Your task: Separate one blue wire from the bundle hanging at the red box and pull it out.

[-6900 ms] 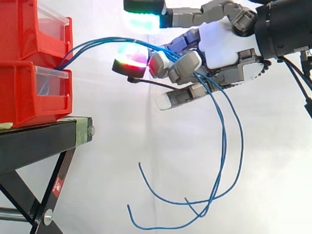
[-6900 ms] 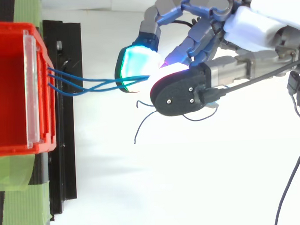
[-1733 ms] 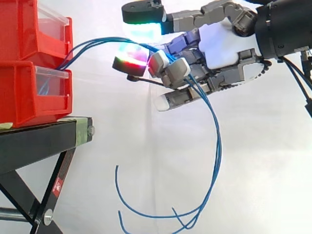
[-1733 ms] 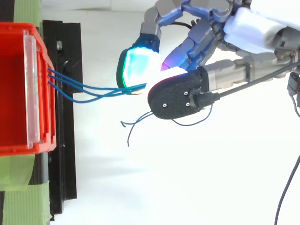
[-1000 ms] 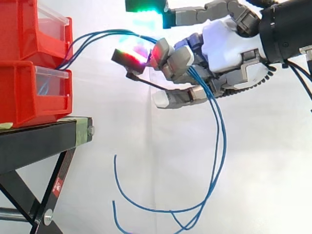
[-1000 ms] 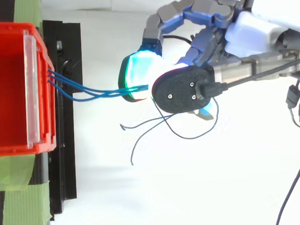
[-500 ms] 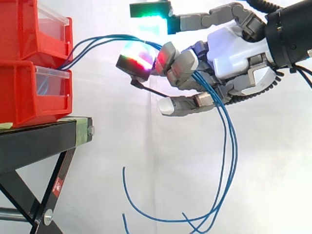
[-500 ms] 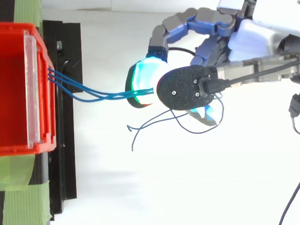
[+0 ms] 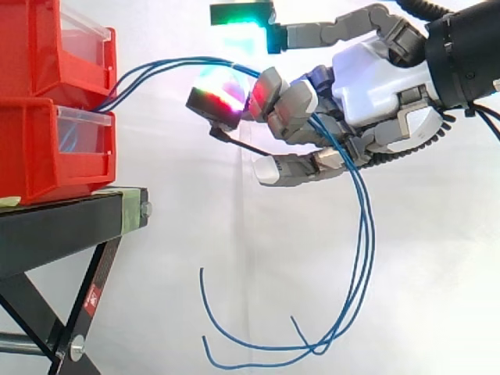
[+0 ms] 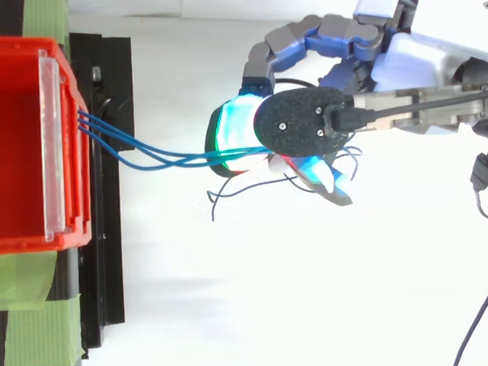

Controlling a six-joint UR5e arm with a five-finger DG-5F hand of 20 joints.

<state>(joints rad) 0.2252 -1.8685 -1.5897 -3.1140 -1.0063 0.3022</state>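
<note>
Side view shows our hand (image 9: 375, 78) clenched on all three wires (image 10: 166, 160), now slightly farther from the box (image 9: 39, 156) than before. We judge none separated yet.

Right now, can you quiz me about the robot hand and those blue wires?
1. True or false: the blue wires run from the red bins to the hand.
2. Where do the wires' loose ends hang? A inside a bin, B below the hand, C on top of the bins.
3. Fill in: the hand's fingers are ___ round the wires.
Key: 1 true; 2 B; 3 curled.
</note>
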